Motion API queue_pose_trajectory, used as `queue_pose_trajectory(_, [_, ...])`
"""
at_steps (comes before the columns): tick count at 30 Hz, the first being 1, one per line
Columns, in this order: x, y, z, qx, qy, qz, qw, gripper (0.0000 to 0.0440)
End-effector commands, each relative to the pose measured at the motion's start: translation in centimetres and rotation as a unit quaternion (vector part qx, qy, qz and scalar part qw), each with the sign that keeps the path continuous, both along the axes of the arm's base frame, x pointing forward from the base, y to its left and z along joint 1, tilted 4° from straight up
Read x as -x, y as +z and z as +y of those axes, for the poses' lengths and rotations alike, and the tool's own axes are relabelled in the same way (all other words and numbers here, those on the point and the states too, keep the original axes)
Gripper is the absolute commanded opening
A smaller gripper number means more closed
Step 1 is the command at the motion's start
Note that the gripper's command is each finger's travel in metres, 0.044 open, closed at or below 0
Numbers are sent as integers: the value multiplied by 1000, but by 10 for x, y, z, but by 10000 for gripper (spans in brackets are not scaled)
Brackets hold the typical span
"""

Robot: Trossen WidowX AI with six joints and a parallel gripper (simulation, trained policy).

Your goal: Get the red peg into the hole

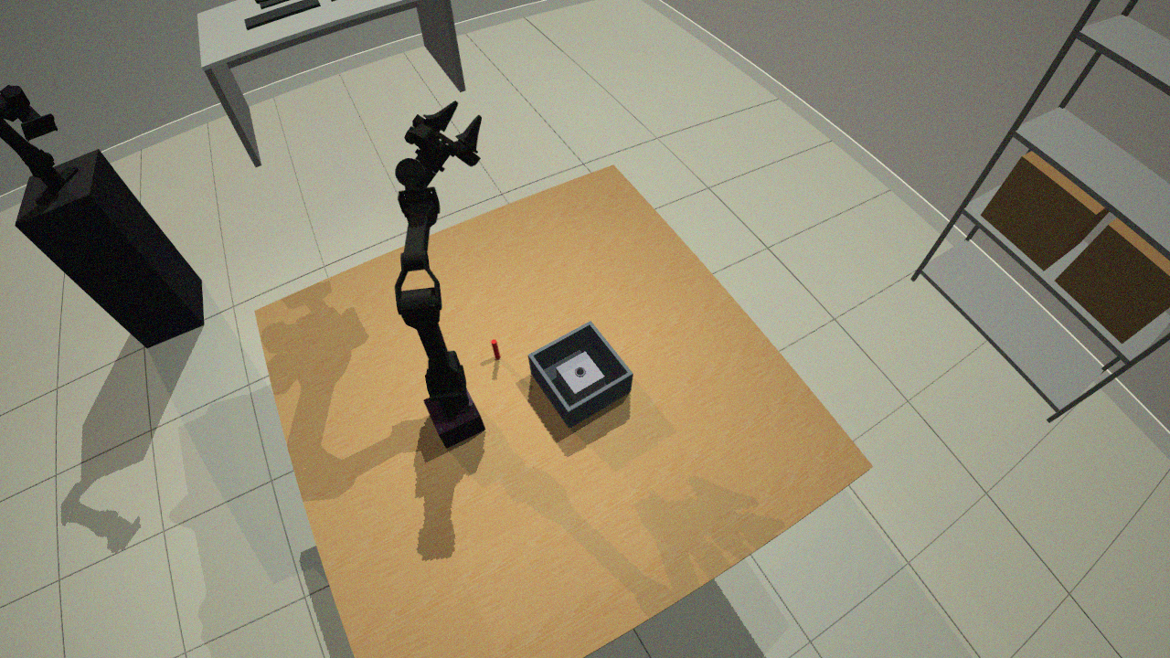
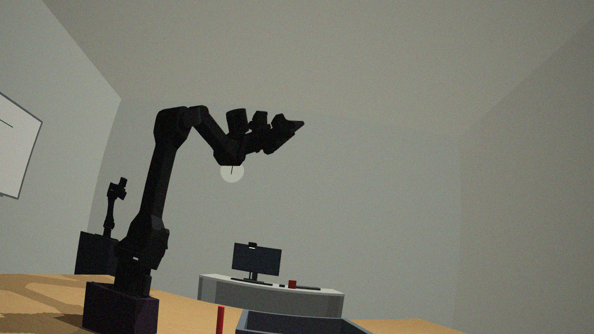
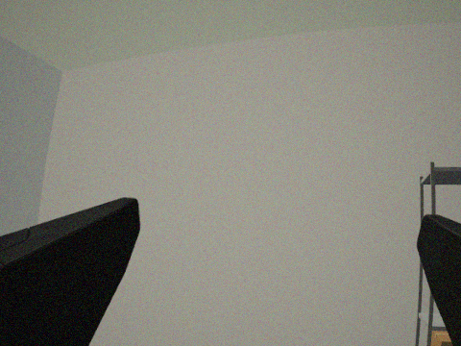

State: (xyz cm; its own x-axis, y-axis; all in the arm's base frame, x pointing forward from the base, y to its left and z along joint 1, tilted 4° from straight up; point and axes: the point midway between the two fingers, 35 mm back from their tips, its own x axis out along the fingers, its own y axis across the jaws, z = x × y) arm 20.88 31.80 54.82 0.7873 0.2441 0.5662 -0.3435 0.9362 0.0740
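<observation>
The red peg (image 1: 494,350) (image 2: 220,319) stands upright on the table, between the arm's base and the box. The open box (image 1: 600,400) (image 2: 294,322) is dark with a grey-blue rim. A white plate (image 1: 569,381) with a dark round hole near its middle lies at its bottom in the top view; the hole looks empty. My gripper (image 1: 468,111) (image 3: 279,223) is wide open and empty, raised high above the table and far from the peg and box. Its fingers point out toward a wall in the wrist view. The plate is hidden in the exterior view.
The wooden table top (image 1: 695,458) bears the arm's base (image 1: 455,421) (image 2: 120,309), to the left of the peg. A desk (image 1: 327,32) (image 2: 269,298), a black pedestal with another arm (image 1: 114,253) and a shelf rack (image 1: 990,327) stand away from the table top.
</observation>
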Motion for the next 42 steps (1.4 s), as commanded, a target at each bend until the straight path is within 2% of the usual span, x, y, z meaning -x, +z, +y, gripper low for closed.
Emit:
queue_pose_trajectory(1, [-4, -2, 0, 10, -1, 5, 1000, 418])
queue_pose_trajectory(3, [-15, -11, -1, 30, -1, 19, 999, 440])
queue_pose_trajectory(10, [-61, -70, -3, 109, 28, 113, 987, 440])
queue_pose_trajectory(20, [-95, -160, -35, 153, 50, 286, 945, 440])
queue_pose_trajectory(31, [-95, -244, -84, 132, 37, 470, 872, 440])
queue_pose_trajectory(42, [-70, -311, -130, 74, -4, 627, 776, 440])
